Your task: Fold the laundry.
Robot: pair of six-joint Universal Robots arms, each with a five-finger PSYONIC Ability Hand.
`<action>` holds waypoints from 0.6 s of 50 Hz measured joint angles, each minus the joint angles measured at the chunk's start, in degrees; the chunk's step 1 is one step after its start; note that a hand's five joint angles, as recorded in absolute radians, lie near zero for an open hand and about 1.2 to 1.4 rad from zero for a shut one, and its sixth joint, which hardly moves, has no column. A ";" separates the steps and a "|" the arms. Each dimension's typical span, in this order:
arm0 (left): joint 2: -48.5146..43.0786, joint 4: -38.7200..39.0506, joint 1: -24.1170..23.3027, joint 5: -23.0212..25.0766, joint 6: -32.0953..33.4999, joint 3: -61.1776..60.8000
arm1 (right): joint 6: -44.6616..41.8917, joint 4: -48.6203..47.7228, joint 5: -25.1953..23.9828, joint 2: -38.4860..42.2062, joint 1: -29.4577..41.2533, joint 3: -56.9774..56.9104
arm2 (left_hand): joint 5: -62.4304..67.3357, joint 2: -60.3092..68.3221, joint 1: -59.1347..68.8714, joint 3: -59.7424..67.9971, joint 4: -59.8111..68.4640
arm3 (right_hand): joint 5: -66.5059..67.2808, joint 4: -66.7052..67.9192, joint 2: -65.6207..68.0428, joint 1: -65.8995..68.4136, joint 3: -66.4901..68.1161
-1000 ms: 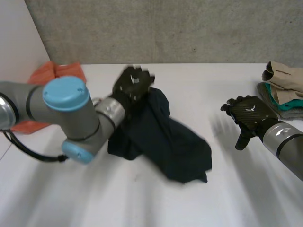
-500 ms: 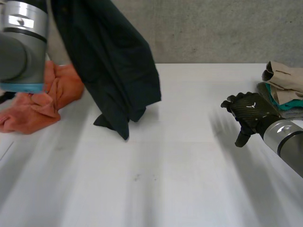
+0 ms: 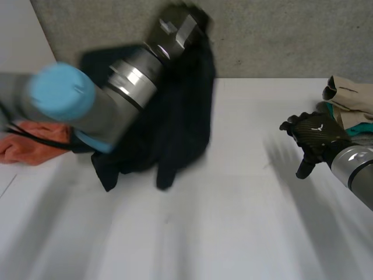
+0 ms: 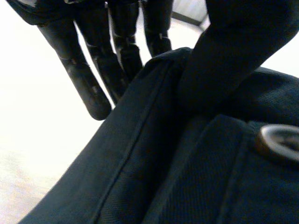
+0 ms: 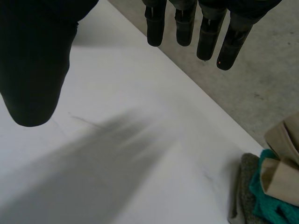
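garment (image 3: 186, 116), a dark one, dangles over the table (image 3: 233, 233), pinched between thumb and fingers of the left hand (image 3: 175, 29). right hand (image 3: 312, 134) hangs relaxed and empty above the table. i'd lower it slowly so it spreads flat.

you've got a white table (image 3: 233, 221) filling the lower part of the frame. at its left edge, mid-height, a crumpled orange cloth (image 3: 26, 147) lies on it. at the right edge, a little higher, sits a pile of folded clothes (image 3: 349, 108), beige over teal and grey.
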 measured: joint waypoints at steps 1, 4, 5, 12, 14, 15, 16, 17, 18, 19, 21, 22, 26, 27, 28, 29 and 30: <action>-0.91 -0.25 -0.92 0.21 0.02 0.00 | 0.00 -0.01 0.02 0.01 -0.14 -0.03 | 0.00 0.00 0.00 0.00 0.00 | 0.00 0.00 0.00 0.00 0.00; -5.00 -1.60 -5.15 1.14 0.14 0.15 | 0.03 -0.38 0.21 -0.01 -1.25 -0.26 | -4.46 -5.54 -5.87 -5.75 -5.93 | 0.00 0.00 0.00 0.00 0.00; -6.36 -2.14 -6.62 1.41 0.18 0.22 | 0.03 -0.67 0.42 -0.02 -1.72 -0.38 | -21.31 -24.89 -25.23 -23.86 -24.68 | 0.00 0.00 0.00 0.00 0.00; -8.40 -3.58 -10.84 1.34 0.37 0.49 | 0.04 -2.24 1.90 -0.08 -4.19 -1.26 | -48.28 -50.76 -47.89 -51.07 -52.11 | 0.00 0.00 0.00 0.00 0.00; -7.64 -3.76 -11.00 0.98 0.41 0.28 | -0.01 -2.31 1.96 -0.10 -4.31 -1.38 | -48.55 -50.94 -47.89 -51.35 -52.31 | 0.00 0.00 0.00 0.00 0.00; -6.74 -3.92 -11.06 0.52 0.44 -0.04 | -0.11 -2.37 1.96 -0.14 -4.45 -1.56 | -48.55 -50.95 -47.89 -51.35 -52.31 | 0.00 0.00 0.00 0.00 0.00; -4.99 -4.26 -11.03 -0.50 0.49 -0.76 | -0.32 -2.38 1.92 -0.24 -4.55 -1.88 | -48.57 -50.95 -47.89 -51.35 -52.31 | 0.00 0.00 0.00 0.00 0.00; -3.95 -4.50 -10.98 -1.17 0.53 -1.25 | -0.42 -2.36 1.87 -0.31 -4.57 -2.05 | -48.57 -50.95 -47.89 -51.35 -52.31 | 0.00 0.00 0.00 0.00 0.00; -2.02 -4.95 -10.87 -2.51 0.60 -2.24 | -0.56 -2.33 1.81 -0.42 -4.58 -2.29 | -48.56 -50.95 -47.89 -51.35 -52.31 | 0.00 0.00 0.00 0.00 0.00; -0.16 -5.49 -10.75 -3.94 0.72 -3.40 | -0.83 -2.23 1.43 -0.79 -4.56 -2.65 | -48.56 -50.95 -47.89 -51.35 -52.31 | 0.00 0.00 0.00 0.00 0.00; 3.53 -6.66 -10.54 -7.04 1.18 -6.03 | -1.23 -2.13 0.70 -1.30 -4.55 -2.95 | -47.95 -50.62 -47.77 -51.15 -52.08 | 0.00 0.00 0.00 0.00 0.00; 4.34 -6.96 -10.50 -7.75 1.32 -6.66 | -1.85 -1.99 -0.54 -1.91 -4.54 -3.17 | -47.06 -50.08 -47.32 -50.72 -51.55 | 0.00 0.00 0.00 0.00 0.00; 12.73 -11.35 -10.24 -15.21 3.91 -13.99 | -5.01 -1.27 -6.55 -3.98 -4.52 -3.80 | -43.29 -46.72 -44.18 -47.25 -48.06 | 0.00 0.00 0.00 0.00 0.00; 15.51 -13.62 -10.17 -17.95 5.46 -16.84 | -6.79 -0.68 -9.83 -4.56 -4.52 -4.07 | -39.54 -42.71 -40.17 -43.48 -44.28 | 0.00 0.00 0.00 0.00 0.00; 17.44 -15.42 -10.15 -19.95 6.72 -18.94 | -7.89 -0.23 -11.82 -4.78 -4.51 -4.23 | -38.13 -41.41 -38.73 -41.94 -42.84 | 0.00 0.00 0.00 0.00 0.00; 18.77 -16.88 -10.16 -21.43 7.71 -20.47 | -8.92 0.23 -13.59 -4.85 -4.48 -4.42 | -38.01 -41.30 -38.60 -41.82 -42.70 | 0.00 0.00 0.00 0.00 0.00; 20.09 -18.58 -10.20 -23.10 8.84 -22.16 | -9.72 0.63 -14.91 -4.82 -4.44 -4.60 | -38.01 -41.30 -38.60 -41.82 -42.70 | 0.00 0.00 0.00 0.00 0.00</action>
